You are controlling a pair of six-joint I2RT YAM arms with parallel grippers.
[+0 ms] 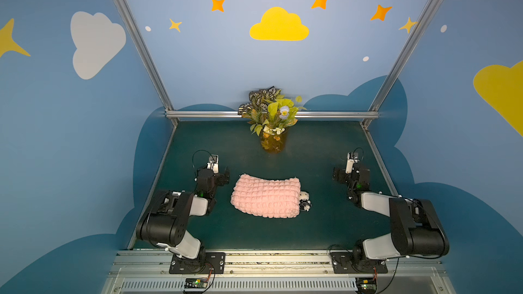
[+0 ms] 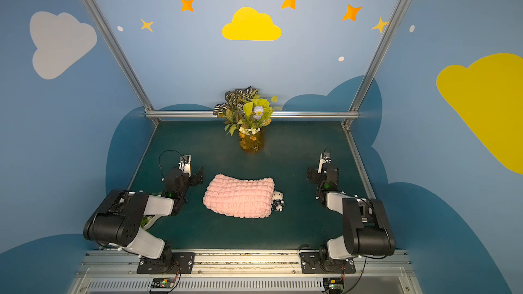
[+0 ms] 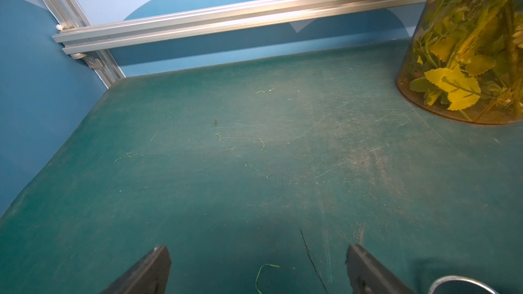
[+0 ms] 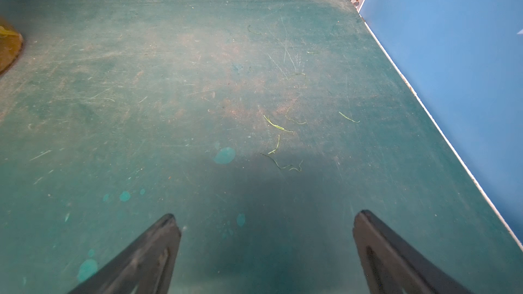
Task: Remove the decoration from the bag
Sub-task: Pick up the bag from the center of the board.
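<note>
The pink bubble-knit bag (image 1: 266, 197) (image 2: 239, 199) lies flat in the middle of the green table in both top views. The decoration (image 1: 305, 200) (image 2: 278, 199), a small white doll charm with a dark skirt, rests on the table touching the bag's right end. My left gripper (image 1: 214, 171) (image 2: 186, 172) sits left of the bag and apart from it, pointing toward the back. In the left wrist view the left gripper (image 3: 257, 253) is open over bare table. My right gripper (image 1: 351, 171) (image 4: 264, 219) sits far right of the doll, open and empty. Neither wrist view shows the decoration.
An amber vase (image 1: 274, 142) (image 3: 467, 52) of leafy foliage with a pale blue flower stands at the back centre. A metal rail (image 1: 271, 114) runs along the table's far edge. Blue walls close in the left and right sides of the table (image 1: 317, 151).
</note>
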